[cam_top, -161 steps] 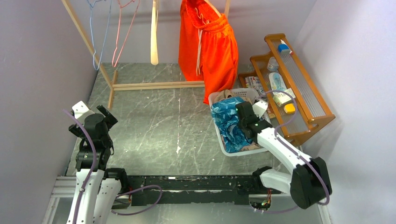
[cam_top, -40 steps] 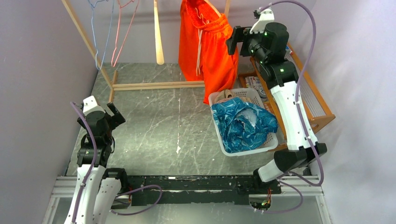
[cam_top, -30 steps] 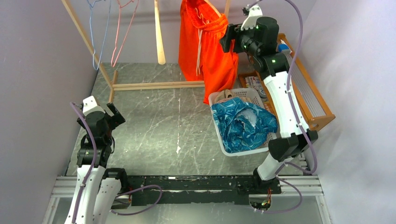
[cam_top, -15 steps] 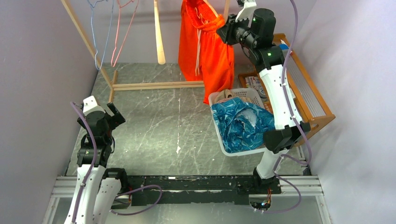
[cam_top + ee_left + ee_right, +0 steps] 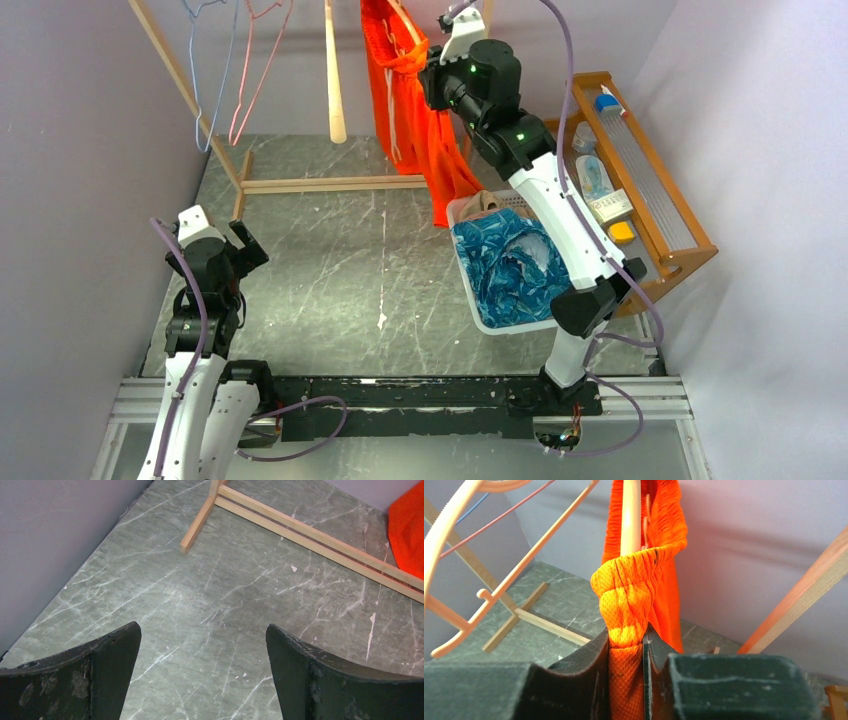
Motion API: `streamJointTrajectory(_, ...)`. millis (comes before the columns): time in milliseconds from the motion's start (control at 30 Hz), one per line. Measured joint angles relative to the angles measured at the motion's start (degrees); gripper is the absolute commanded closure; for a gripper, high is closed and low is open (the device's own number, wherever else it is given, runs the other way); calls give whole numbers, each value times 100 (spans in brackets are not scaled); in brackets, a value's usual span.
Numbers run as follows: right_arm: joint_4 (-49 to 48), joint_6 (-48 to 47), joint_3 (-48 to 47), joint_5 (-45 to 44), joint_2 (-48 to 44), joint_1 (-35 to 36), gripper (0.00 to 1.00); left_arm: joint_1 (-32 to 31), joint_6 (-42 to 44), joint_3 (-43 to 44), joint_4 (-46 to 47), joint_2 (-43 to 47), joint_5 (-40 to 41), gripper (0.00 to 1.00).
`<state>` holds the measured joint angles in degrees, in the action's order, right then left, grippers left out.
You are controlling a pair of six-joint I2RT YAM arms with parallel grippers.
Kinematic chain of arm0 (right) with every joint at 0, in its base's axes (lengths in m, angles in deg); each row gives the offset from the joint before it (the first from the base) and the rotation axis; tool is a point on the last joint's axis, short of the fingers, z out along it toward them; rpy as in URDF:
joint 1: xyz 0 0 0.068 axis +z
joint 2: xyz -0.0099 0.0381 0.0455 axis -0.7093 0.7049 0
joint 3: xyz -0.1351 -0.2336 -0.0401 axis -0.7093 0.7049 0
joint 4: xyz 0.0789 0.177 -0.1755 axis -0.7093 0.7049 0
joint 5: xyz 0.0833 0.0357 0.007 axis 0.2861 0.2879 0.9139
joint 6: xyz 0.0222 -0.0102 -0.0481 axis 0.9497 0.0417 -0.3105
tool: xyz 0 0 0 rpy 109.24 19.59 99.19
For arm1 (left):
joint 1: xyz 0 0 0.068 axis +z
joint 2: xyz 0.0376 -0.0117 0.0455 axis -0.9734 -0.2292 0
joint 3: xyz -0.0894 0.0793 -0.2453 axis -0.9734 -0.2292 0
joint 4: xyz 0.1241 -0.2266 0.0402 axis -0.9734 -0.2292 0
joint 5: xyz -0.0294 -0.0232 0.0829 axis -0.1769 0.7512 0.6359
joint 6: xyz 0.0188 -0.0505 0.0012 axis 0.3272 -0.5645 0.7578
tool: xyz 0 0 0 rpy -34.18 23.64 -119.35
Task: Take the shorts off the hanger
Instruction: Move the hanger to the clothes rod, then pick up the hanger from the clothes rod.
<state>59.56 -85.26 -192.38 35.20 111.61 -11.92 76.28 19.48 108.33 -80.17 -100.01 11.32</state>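
Table (image 5: pixel 330 260): grey marble, rack (image 5: pixel 330 183) at far edge.
Shorts (image 5: pixel 634 595): orange, on hanger (image 5: pixel 630 520), far centre; waistband between right tool's fingers.
Right tool (image 5: pixel 626 647): clamped on shorts.
Left tool (image 5: pixel 202 645): fingers wide apart, near left, well apart from shorts.

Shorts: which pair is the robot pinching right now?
The bright orange shorts on the hanger: the right gripper is shut on their bunched waistband. The blue leafy shorts just lie loose in the white basket, with no gripper touching them.
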Motion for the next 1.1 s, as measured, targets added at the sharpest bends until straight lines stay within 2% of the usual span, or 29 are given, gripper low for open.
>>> streamJointTrajectory(100, -293, 20, 249, -262, -46, 116, 86, 2, 0, 0, -2, 0, 0, 1)
streamJointTrajectory(267, -688, 103, 686, -162, -186, 66, 71, 0, -2, 0, 0, 7, 2, 1)
streamJointTrajectory(367, -796, 136, 903, 4, -275, 70, 57, 0, -2, 0, -2, 11, 4, 1)
streamJointTrajectory(533, -474, 107, 544, 162, -57, 90, 50, 2, -2, 0, -2, 28, 4, 1)
streamJointTrajectory(633, -402, 87, 286, 192, 125, 90, 52, 2, -2, 0, -2, 28, 4, 1)
streamJointTrajectory(700, -358, 76, 129, 184, 245, 90, 57, 2, -2, 0, -2, 33, 7, 1)
streamJointTrajectory(867, -293, 79, -195, -26, 487, 94, 88, 2, -2, 0, -2, 33, 7, 1)
streamJointTrajectory(967, -365, 127, -140, -164, 470, 90, 100, 2, -2, 0, -2, 31, 9, 1)
streamJointTrajectory(1100, -581, 162, 33, -166, 428, 87, 100, 2, -4, 0, -2, 31, 9, 1)
